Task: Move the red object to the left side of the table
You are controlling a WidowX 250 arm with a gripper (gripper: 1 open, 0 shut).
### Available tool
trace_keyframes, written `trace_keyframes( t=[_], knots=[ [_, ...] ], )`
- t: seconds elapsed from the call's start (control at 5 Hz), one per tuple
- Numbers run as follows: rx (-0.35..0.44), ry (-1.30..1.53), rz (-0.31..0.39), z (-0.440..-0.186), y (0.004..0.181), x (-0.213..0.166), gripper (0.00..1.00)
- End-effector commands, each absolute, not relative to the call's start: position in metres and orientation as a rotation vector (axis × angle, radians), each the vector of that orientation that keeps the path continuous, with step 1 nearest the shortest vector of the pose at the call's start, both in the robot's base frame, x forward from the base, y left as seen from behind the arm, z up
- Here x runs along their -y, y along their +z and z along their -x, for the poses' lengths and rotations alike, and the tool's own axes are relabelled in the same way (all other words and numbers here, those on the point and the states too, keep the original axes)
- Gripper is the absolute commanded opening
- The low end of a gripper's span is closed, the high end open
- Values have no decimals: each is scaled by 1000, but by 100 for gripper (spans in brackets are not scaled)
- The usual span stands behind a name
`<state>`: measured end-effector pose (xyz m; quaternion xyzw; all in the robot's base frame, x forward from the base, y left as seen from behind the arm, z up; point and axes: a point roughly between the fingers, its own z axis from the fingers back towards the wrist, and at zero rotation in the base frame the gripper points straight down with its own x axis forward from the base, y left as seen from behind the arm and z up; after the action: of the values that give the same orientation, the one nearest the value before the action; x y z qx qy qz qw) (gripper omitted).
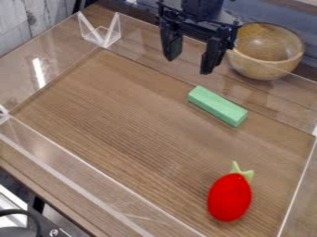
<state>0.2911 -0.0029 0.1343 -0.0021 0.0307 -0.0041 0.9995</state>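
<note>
The red object (229, 196) is a bright red strawberry-like toy with a small leafy tip, lying on the table (111, 111) near its front right corner. My gripper (188, 54) hangs at the back centre, pointing down, black fingers (210, 61) spread open with nothing between them. It is far from the red toy, well above and behind it in the picture.
A pale green rectangular block (218, 105) lies right of centre, between the gripper and the toy. A round wooden bowl (265, 49) sits at the back right. Low clear acrylic walls (50, 148) edge the tabletop, with a clear bracket (98, 32) at the back left.
</note>
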Motion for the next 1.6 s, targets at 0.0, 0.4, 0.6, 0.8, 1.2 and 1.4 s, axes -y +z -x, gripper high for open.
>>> trace_keyframes(
  t=[0.0, 0.4, 0.6, 0.8, 1.2, 1.4],
  knots=[
    [-80, -84, 16, -275, 129, 22, 100],
    [-119, -391, 46, -225, 89, 95, 100],
    [-56, -548, 27, -208, 72, 139, 100],
    [-29, -543, 9, -203, 61, 134, 100],
    [19, -524, -4, -211, 57, 124, 100],
    [46, -517, -7, -216, 55, 120, 100]
  ],
)
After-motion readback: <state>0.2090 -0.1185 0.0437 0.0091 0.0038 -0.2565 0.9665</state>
